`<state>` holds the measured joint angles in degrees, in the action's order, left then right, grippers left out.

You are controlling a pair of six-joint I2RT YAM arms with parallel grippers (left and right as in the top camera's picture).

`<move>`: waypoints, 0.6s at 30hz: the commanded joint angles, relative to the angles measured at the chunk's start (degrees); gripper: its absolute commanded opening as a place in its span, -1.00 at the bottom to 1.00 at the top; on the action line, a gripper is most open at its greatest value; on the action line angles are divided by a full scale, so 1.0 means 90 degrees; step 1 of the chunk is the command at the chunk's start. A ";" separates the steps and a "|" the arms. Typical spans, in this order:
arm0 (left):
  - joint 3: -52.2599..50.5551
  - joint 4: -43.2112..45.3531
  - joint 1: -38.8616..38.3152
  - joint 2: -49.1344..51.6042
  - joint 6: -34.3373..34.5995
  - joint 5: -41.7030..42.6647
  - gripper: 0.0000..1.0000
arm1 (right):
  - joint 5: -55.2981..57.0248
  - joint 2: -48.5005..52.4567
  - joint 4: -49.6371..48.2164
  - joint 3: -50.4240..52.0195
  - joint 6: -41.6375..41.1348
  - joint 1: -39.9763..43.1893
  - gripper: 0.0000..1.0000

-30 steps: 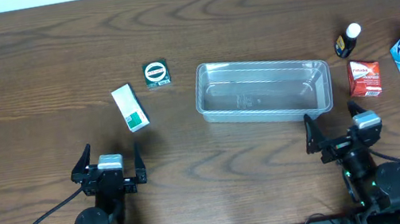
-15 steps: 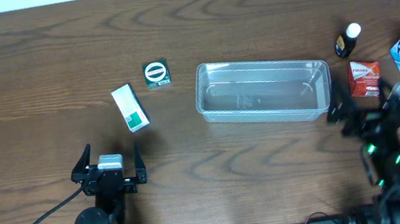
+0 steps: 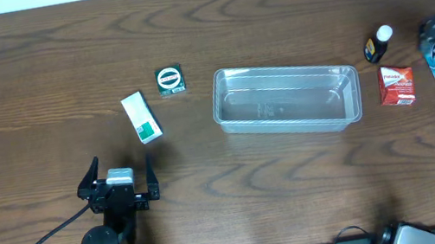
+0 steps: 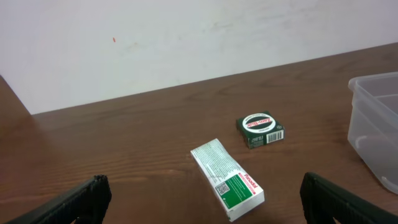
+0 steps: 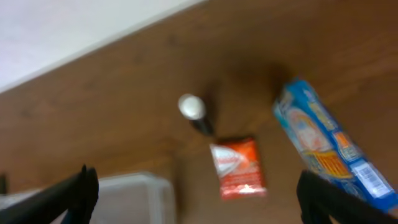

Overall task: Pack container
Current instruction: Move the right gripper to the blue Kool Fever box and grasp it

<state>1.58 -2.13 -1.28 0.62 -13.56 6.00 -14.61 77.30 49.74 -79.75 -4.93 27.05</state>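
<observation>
The container point(image 3: 286, 99) sits empty mid-surface point(image 3: 32, 55), so I judge the packing not yet begun. The right end effector point(image 5: 196, 190), its fingers apart and holding nothing, hangs above the right-hand group: a small dark bottle point(image 5: 194, 113), a red box point(image 5: 240, 168) and a blue box point(image 5: 329, 152). Its view is smeared, so the grasp is best made once it steadies, by straddling one box across its narrow width, well apart from the neighbours, then lifting clear of the rim. The left end effector point(image 3: 118, 171) rests near the front edge, likewise spread and empty. On the blue box yellow lettering seems to read "FEVER". The dark green box point(image 4: 260, 128) bears a white oval logo and the green-and-white box point(image 4: 227, 182) fine print, both unreadable.
</observation>
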 commanded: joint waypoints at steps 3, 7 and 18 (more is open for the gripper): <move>-0.0151 -0.0141 0.0022 -0.0044 -0.0036 0.0049 0.96 | 0.0629 0.0772 0.0369 -0.0692 0.0986 0.0580 0.99; -0.0151 -0.0141 0.0022 -0.0044 -0.0036 0.0049 0.96 | 0.0648 0.1025 0.0325 -0.0687 0.1445 0.0828 0.98; -0.0151 -0.0141 0.0022 -0.0044 -0.0036 0.0049 0.96 | 0.0573 0.1787 0.0440 -0.0529 0.3538 0.0901 0.98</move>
<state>1.58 -2.13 -1.28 0.62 -13.56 6.00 -9.21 90.94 53.49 -84.60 19.94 34.98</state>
